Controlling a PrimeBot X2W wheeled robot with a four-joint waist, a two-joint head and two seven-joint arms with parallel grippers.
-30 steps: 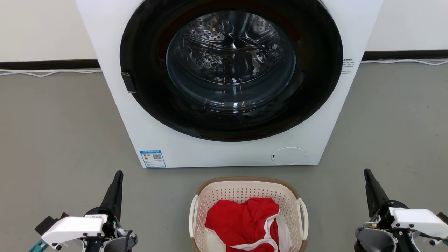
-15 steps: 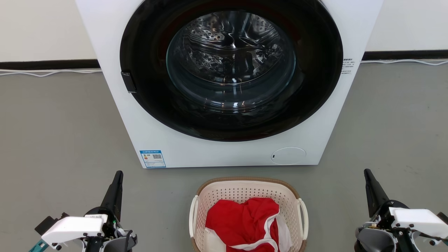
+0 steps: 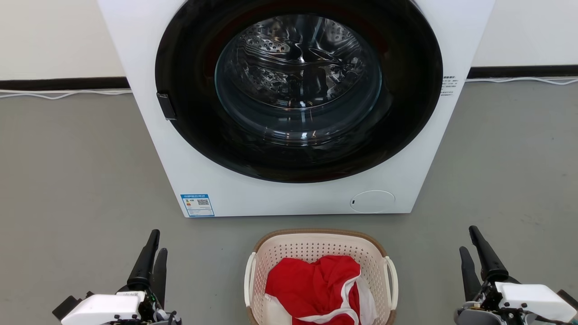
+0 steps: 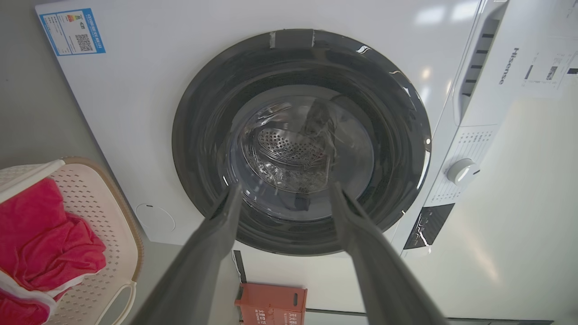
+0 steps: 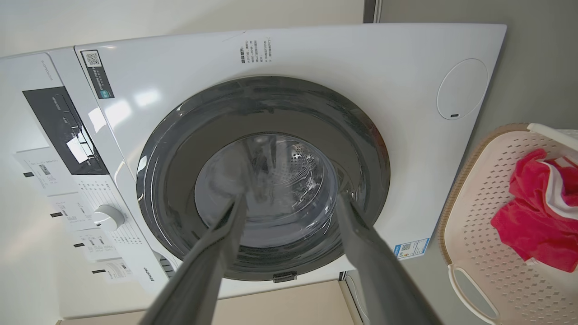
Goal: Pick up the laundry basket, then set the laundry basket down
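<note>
Big white washing machine [image 3: 289, 198] takes the upper centre. The laundry basket [image 3: 289, 247] sits on the floor at bottom centre, handles out left and right; it's cropped, so can't tell its long axis. Left gripper [image 3: 158, 241] lower left and right gripper [image 3: 468, 239] lower right are both released, fingers pointing up-frame.

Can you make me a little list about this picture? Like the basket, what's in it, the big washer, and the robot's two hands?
basket: laundry basket, on the grey floor, in front of the washing machine
inside basket: red cloth with white trim
washer door: round glass door, looks shut
left gripper: open, empty, left of the basket, not touching it
right gripper: open, empty, right of the basket, not touching it
job so far: basket not yet picked up
</note>
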